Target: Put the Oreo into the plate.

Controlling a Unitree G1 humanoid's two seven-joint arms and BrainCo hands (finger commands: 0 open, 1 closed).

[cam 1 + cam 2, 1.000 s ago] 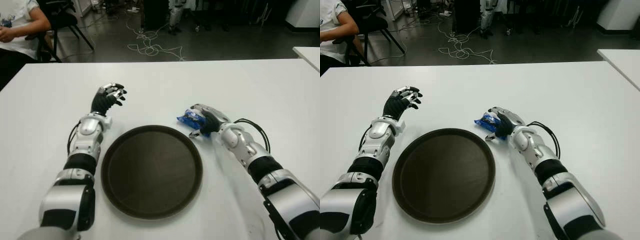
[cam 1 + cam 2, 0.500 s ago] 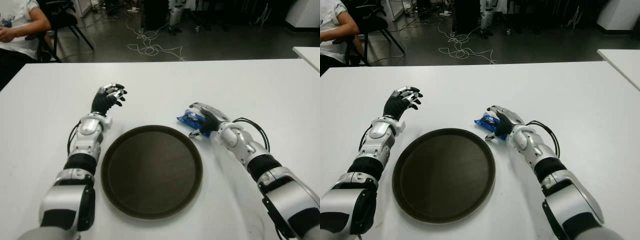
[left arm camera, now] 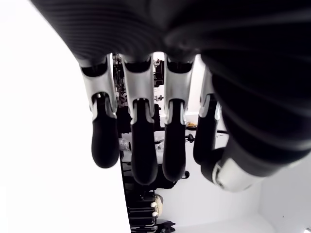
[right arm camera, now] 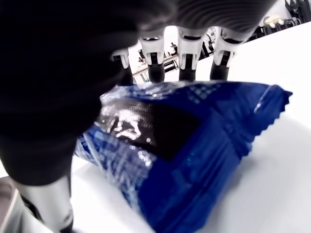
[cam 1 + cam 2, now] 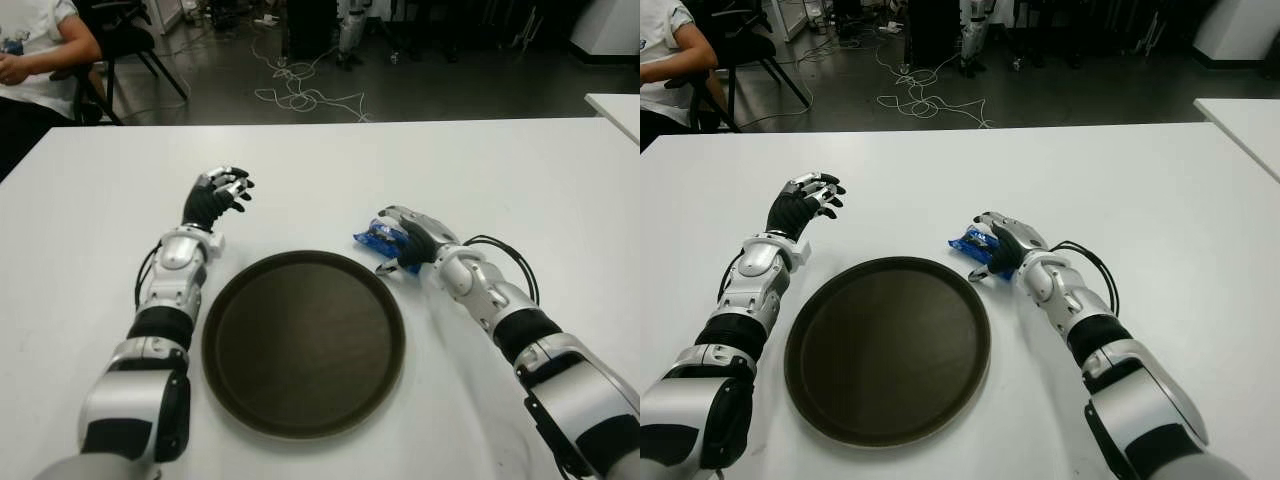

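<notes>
A blue Oreo packet [image 5: 376, 237] lies on the white table [image 5: 330, 170], just off the right rim of the round dark brown plate [image 5: 303, 343]. My right hand [image 5: 402, 243] is cupped over it. The right wrist view shows the fingers [image 4: 187, 58] curling down behind the far edge of the Oreo packet [image 4: 184, 160], with the thumb on its near side. The packet still touches the table. My left hand [image 5: 215, 193] is idle beside the plate's upper left, its fingers [image 3: 139, 141] loosely bent and holding nothing. The plate holds nothing.
A seated person [image 5: 38, 50] is at the far left corner beyond the table. Loose cables [image 5: 300, 95] lie on the dark floor behind. The corner of a second white table [image 5: 615, 105] shows at the far right.
My right hand has shifted very slightly over the packet. The packet, the plate and the left hand stay where they were.
</notes>
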